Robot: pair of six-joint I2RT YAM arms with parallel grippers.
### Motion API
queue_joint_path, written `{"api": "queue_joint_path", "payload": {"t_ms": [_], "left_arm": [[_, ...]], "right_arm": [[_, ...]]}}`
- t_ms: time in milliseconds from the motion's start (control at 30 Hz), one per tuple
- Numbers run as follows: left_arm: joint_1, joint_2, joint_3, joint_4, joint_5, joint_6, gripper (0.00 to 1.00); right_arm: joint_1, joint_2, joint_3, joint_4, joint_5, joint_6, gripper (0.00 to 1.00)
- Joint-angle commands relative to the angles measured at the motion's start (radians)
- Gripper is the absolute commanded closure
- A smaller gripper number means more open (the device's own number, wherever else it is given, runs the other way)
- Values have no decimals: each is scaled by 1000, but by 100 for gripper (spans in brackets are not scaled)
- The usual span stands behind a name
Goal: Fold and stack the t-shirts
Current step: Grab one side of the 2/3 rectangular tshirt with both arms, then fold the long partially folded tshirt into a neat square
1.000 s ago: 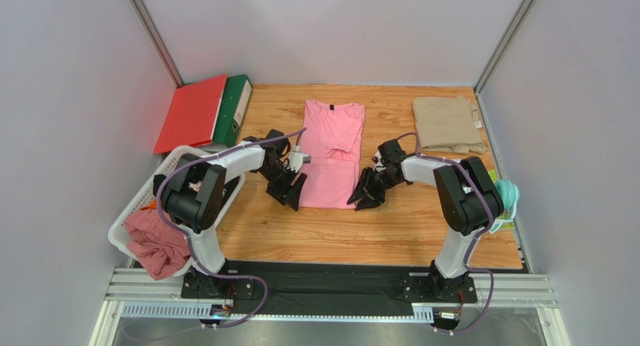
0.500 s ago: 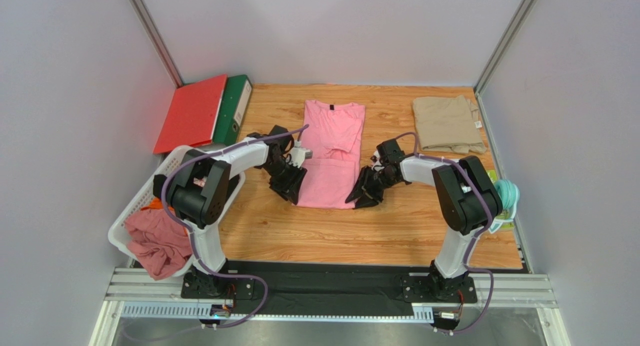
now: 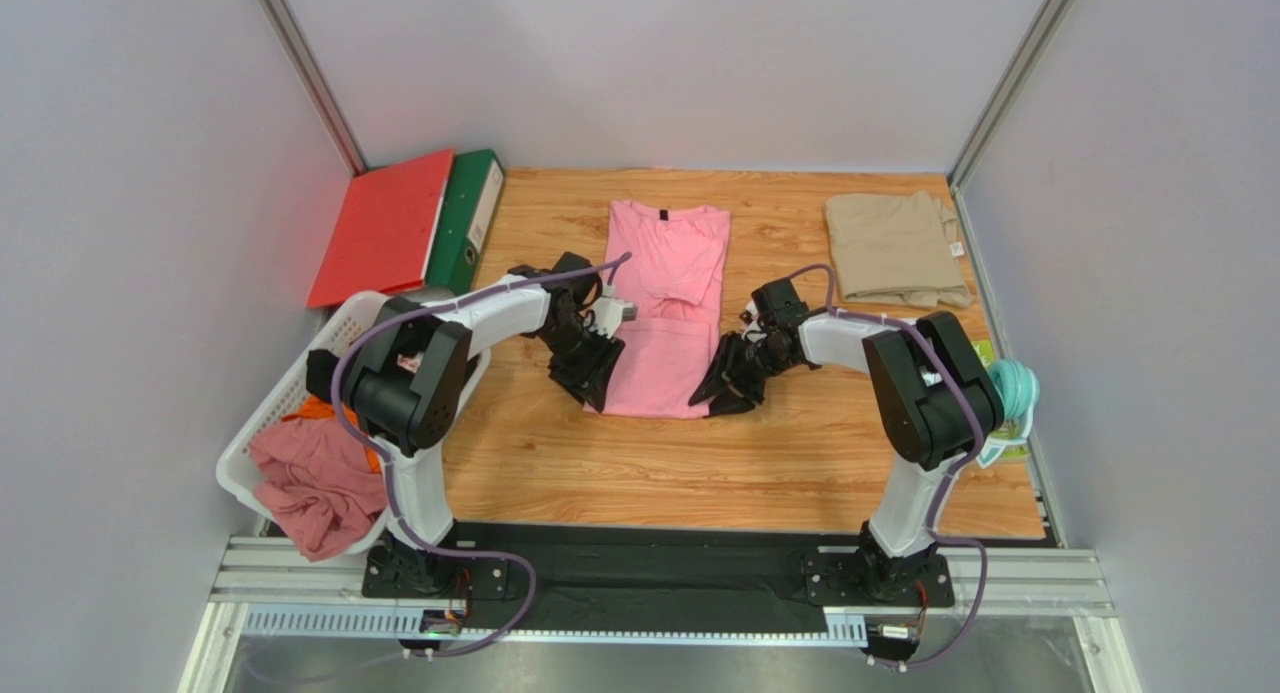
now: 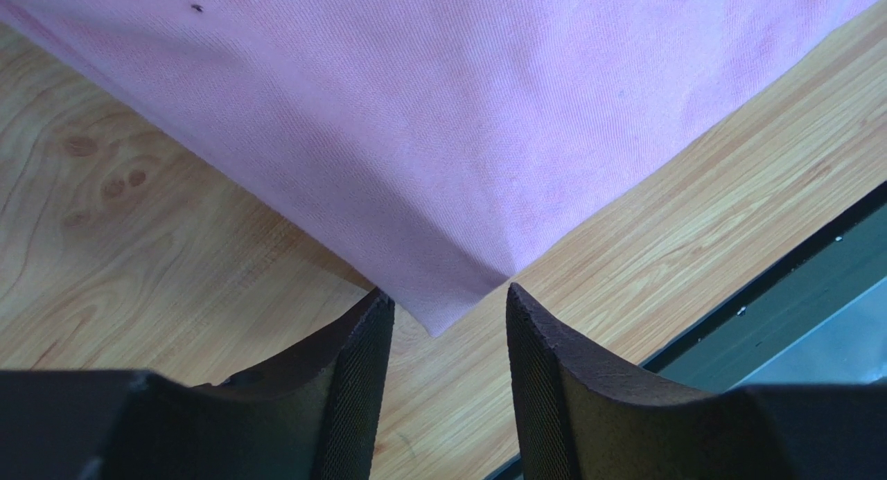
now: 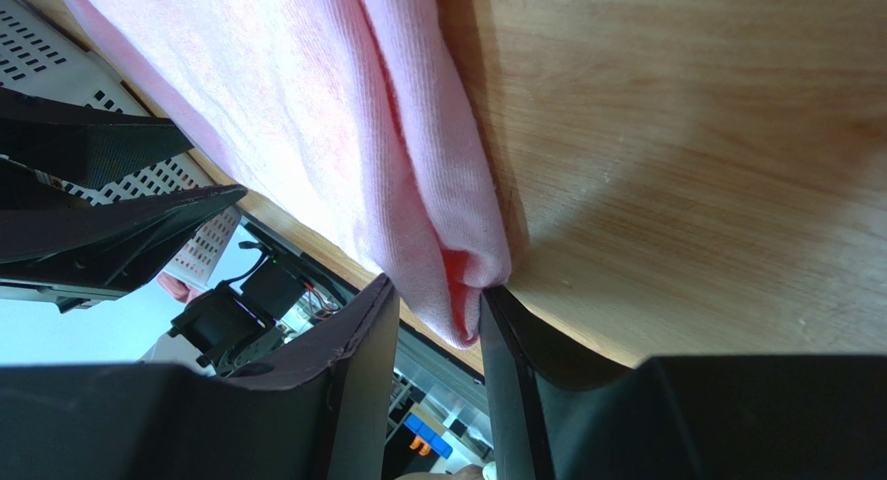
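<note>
While the khaki t-shirt point(image 3: 894, 248) already lies folded in the far right corner of the bench point(image 3: 842, 453), the pink t-shirt point(image 3: 661, 296) is only partly done. It lies flat in the middle of the bench as a narrow strip running from far to near, its sleeves turned in over the body. My judgement is that the lengthwise folds are made. What is left is to bring the near folded edge up toward the collar, perhaps fold once more, and then stack the two tees. More cloth, a reddish heap point(image 3: 316, 491), sits in the white basket point(image 3: 241, 453) at the near left; whether it belongs to the job I cannot say.

Both arms are at the pink tee's near folded edge. The left tool point(image 3: 597, 381) is at the near left corner. Its wrist view shows the jaws spread, with the tip of that corner just inside the gap and touching neither pad, flat on the wood. The right tool point(image 3: 721, 393) is at the near right corner. There the rolled edge of the cloth sits between two jaws drawn close together, with one finger point(image 5: 521, 335) against the cloth. A thin sliver shows beside the other, so I cannot tell whether the pinch is complete.
</note>
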Motion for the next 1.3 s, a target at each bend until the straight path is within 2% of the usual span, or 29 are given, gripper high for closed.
{"api": "queue_joint_path", "payload": {"t_ms": [0, 100, 200, 233, 400, 433, 533, 833, 1267], "left_arm": [[-12, 50, -10, 23, -13, 0, 50], [-12, 54, -14, 20, -14, 2, 53], [-12, 55, -11, 21, -11, 0, 62], [-12, 57, -7, 21, -10, 0, 68], [-12, 58, 28, -3, -8, 8, 88], [-12, 55, 35, -14, -6, 14, 95], [-12, 32, 54, -41, -10, 29, 100], [-12, -78, 63, -169, 58, 95, 100], [-14, -225, 31, -382, 225, 230, 98]], "right_arm": [[6, 3, 2, 40, -8, 13, 60], [6, 3, -1, 43, -8, 15, 61], [6, 1, -4, 46, -8, 15, 62], [7, 3, -7, 46, -8, 17, 63], [7, -5, -12, 49, -11, 17, 73], [7, -7, -12, 45, -11, 18, 74], [7, -26, -19, 34, -8, 14, 80], [15, -154, -87, 5, 6, 24, 90], [127, -405, -200, -11, 49, 121, 91]]}}
